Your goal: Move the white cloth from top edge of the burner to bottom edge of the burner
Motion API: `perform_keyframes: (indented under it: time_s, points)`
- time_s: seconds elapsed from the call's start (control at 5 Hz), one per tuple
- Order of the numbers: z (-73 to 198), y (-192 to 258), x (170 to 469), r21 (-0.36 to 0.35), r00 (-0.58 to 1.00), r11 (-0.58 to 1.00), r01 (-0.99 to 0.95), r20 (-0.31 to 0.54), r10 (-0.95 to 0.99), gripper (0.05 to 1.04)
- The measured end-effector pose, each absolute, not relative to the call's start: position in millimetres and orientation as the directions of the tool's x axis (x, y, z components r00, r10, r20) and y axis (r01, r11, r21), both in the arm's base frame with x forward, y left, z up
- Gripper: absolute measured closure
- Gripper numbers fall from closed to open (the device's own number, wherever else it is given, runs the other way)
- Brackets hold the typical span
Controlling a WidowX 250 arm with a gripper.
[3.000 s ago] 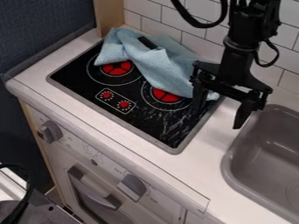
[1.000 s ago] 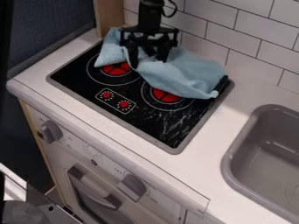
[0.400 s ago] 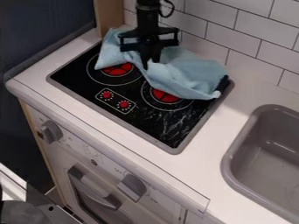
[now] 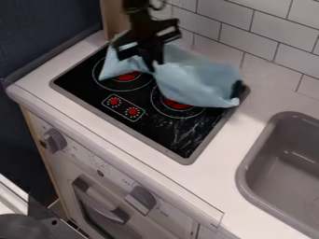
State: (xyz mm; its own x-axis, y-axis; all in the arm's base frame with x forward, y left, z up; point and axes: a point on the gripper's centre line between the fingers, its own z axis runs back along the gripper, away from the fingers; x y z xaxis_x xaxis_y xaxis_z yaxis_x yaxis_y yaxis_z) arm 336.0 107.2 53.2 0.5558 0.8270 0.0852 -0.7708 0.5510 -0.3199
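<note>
The gripper [image 4: 153,68], tilted over the upper part of the burner [image 4: 187,133], has its fingers drawn together, pinching a fold of the light-blue cloth [image 4: 196,78]. The cloth is bunched along the burner's top edge, near the tiled wall [image 4: 265,46], and partly covers both red heating rings [image 4: 129,76].

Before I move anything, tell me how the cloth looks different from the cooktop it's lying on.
The cloth is light blue, while the cooktop is black with red burner centers. The cloth is rumpled into folds; the cooktop is flat. The cloth's outline is uneven, whereas the cooktop has straight sides. Both lie to the left of the sink in this view.
</note>
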Motion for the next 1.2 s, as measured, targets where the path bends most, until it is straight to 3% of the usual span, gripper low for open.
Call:
perform_keyframes:
  time_s: [0.2, 0.4, 0.8, 1.0, 1.2]
  points:
    - [54, 108, 308, -0.47, 0.479, 0.476, -0.743, 0.122, 0.869, 1.03]
    - [57, 105, 281, -0.509, 0.411, 0.427, -0.747, 0.151, 0.899, 1.03]
    - [33, 101, 256, -0.557, 0.332, 0.355, -0.751, 0.147, 0.932, 1.03]
    - [20, 103, 247, -0.458, 0.329, 0.353, -0.816, 0.133, 0.935, 1.015]
    - [21, 105, 248, -0.391, 0.399, 0.42, -0.819, 0.136, 0.907, 0.892]
